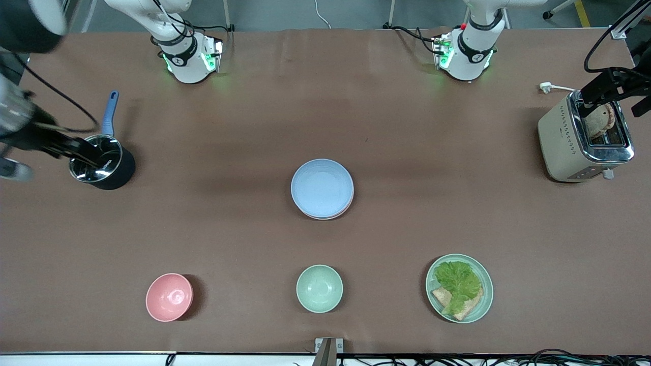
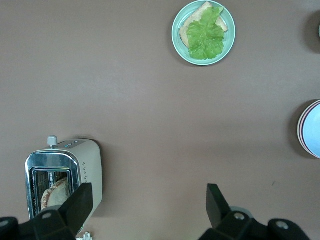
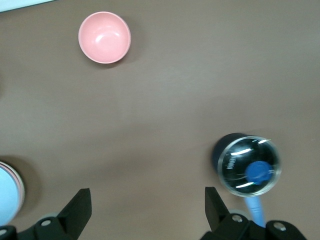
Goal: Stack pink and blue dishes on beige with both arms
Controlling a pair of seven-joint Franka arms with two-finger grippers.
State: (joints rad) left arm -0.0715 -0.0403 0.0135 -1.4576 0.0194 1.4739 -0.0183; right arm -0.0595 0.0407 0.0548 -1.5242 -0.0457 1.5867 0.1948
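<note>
The light blue plate [image 1: 322, 187] lies on top of a stack at the middle of the table. The pink plate's rim [image 1: 347, 205] peeks out just under it. I cannot make out the beige plate beneath them; it is hidden. The stack's edge also shows in the left wrist view as the blue plate [image 2: 313, 131] and in the right wrist view as the blue plate [image 3: 7, 202]. My left gripper [image 1: 602, 91] [image 2: 147, 194] hangs open and empty over the toaster. High over the dark pot, my right gripper [image 1: 76, 150] [image 3: 147, 197] is open and empty too.
A cream toaster [image 1: 580, 137] with a bread slice stands at the left arm's end. A dark pot [image 1: 104, 165] with a blue handle sits at the right arm's end. Nearer the front camera are a pink bowl [image 1: 169, 297], a mint bowl [image 1: 319, 288] and a mint plate [image 1: 485, 295] with lettuce and bread.
</note>
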